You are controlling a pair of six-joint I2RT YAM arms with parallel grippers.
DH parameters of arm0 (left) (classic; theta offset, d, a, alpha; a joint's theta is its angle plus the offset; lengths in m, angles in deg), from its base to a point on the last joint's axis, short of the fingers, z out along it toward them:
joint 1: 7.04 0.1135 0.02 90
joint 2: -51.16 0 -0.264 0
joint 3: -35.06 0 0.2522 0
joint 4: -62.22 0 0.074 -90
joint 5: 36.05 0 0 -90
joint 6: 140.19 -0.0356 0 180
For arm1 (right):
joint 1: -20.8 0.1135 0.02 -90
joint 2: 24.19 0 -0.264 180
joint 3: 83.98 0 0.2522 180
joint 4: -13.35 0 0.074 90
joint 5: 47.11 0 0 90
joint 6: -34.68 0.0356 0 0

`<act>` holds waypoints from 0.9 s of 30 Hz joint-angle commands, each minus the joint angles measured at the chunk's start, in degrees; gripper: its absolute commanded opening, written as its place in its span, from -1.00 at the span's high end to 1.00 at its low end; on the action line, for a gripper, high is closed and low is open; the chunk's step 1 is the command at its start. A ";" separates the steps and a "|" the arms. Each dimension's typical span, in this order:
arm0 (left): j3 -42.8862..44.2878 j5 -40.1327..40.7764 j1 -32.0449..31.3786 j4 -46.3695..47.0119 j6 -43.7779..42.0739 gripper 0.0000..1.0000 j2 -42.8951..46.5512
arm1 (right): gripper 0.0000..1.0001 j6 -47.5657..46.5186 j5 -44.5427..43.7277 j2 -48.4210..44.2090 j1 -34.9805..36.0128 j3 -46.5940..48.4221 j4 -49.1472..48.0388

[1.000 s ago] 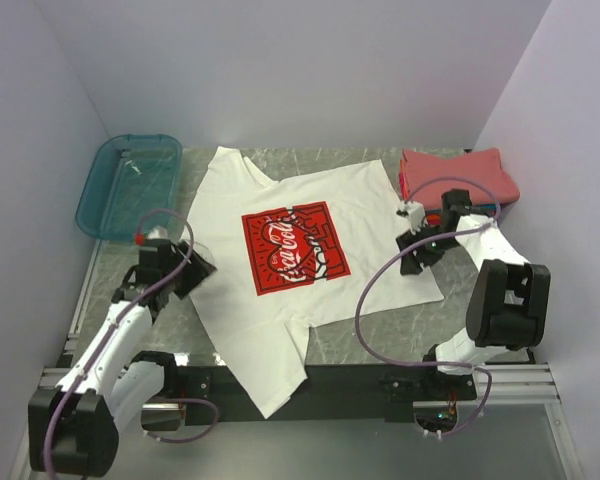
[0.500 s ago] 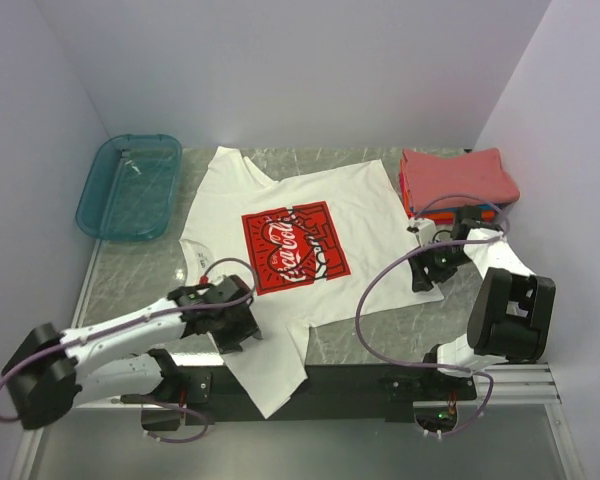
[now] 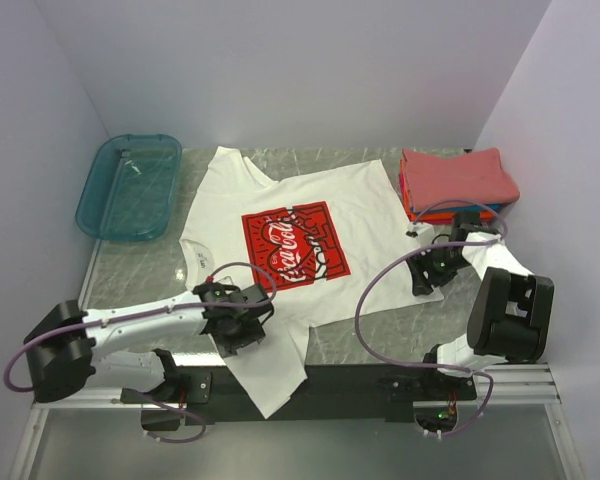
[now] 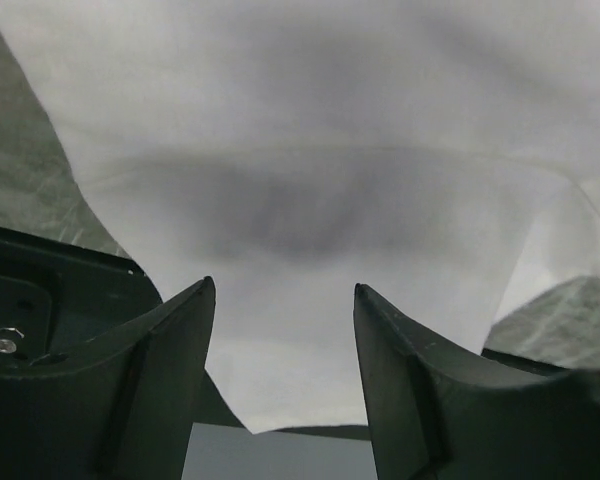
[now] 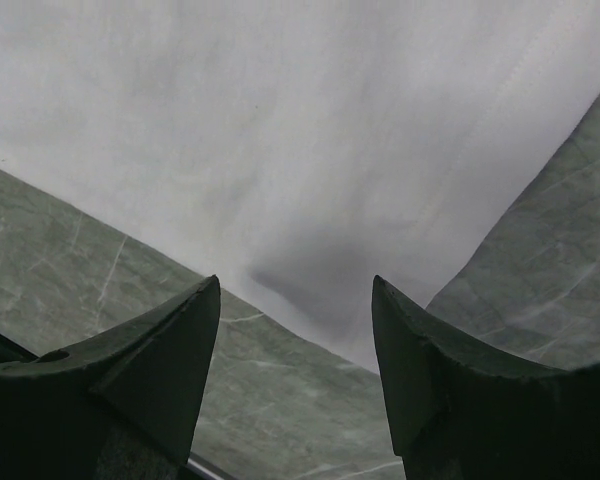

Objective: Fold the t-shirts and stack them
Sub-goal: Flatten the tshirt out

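The white tee with the red Coca-Cola print [image 3: 293, 248] lies spread flat on the table, one sleeve hanging over the near edge. My left gripper [image 3: 242, 322] is open, low over that near sleeve; the wrist view shows white cloth [image 4: 300, 200] between its fingers [image 4: 170, 350]. My right gripper [image 3: 427, 272] is open over the tee's right hem corner [image 5: 310, 200], both fingertips [image 5: 185, 330] clear of the cloth. A folded coral-red tee [image 3: 458, 178] tops a stack at the back right, with orange and blue edges under it.
A teal plastic bin [image 3: 130, 186] stands at the back left. The grey marble table [image 3: 140, 270] shows bare left of the tee. The black front rail [image 3: 360, 380] runs along the near edge. Pale walls close in on both sides.
My left arm swung from the tee's left side down to the near sleeve and moved slightly right. My right gripper drew back from the tee's right edge toward its hem corner.
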 commanded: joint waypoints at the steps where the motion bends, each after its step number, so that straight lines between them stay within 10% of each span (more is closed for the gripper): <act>1: -3.17 -2.40 -1.14 -3.35 4.96 -0.27 4.83 | -0.37 0.68 -0.58 1.05 -0.63 1.15 -2.67; 17: -8.29 -4.00 -1.67 6.40 0.05 -0.21 -4.11 | -0.35 5.78 -5.68 7.82 -0.72 3.00 -7.42; 27: -13.92 -6.63 -1.76 11.60 -1.10 0.99 -0.96 | 0.44 2.09 -4.54 10.11 -0.72 3.44 -1.71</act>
